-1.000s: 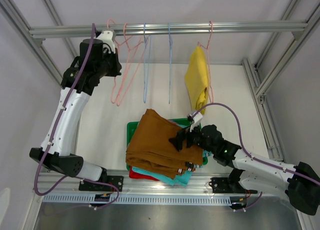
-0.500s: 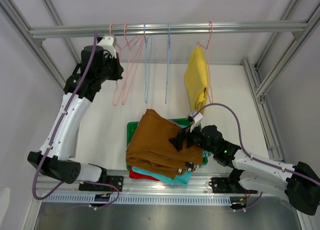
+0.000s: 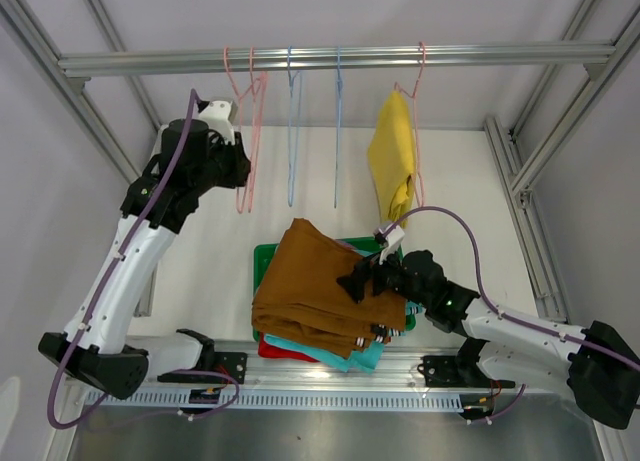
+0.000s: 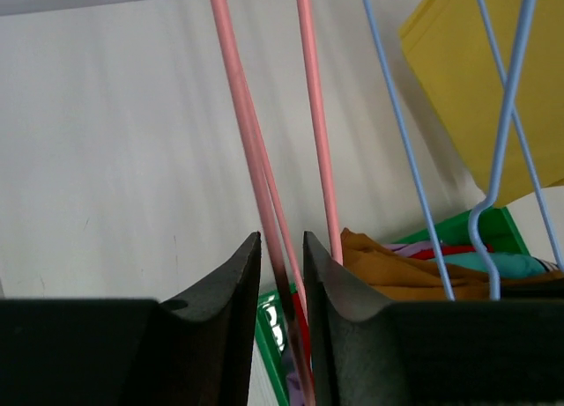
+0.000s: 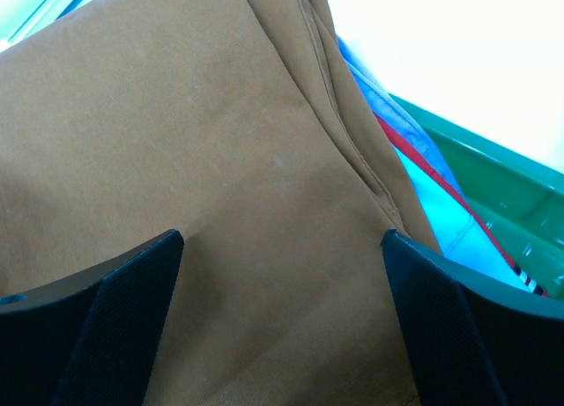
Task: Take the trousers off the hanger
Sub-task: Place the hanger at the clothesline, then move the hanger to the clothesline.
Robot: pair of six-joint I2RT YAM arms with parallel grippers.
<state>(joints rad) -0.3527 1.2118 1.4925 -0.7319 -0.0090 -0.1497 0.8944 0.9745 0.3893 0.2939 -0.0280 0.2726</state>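
Observation:
The yellow trousers [image 3: 393, 161] hang on a pink hanger at the right of the rail and also show in the left wrist view [image 4: 476, 89]. The brown trousers [image 3: 315, 281] lie on top of a pile in the green tray [image 3: 262, 256], over the teal pair [image 3: 365, 356] and the red pair [image 3: 275, 351]. The lilac pair shows a little in the left wrist view. My left gripper [image 3: 243, 171] is closed narrowly round the wire of an empty pink hanger [image 4: 236, 98]. My right gripper [image 3: 352, 281] is open and empty just above the brown trousers [image 5: 220, 142].
Two empty blue hangers [image 3: 291, 141] hang between the pink ones on the aluminium rail [image 3: 340, 56]. Frame posts run along both sides of the white table. The tray sits at the table's near edge, between the arm bases.
My left gripper has moved down and right along the pink hanger, which has swung back from a tilt to near vertical. The right arm and the pile have not moved.

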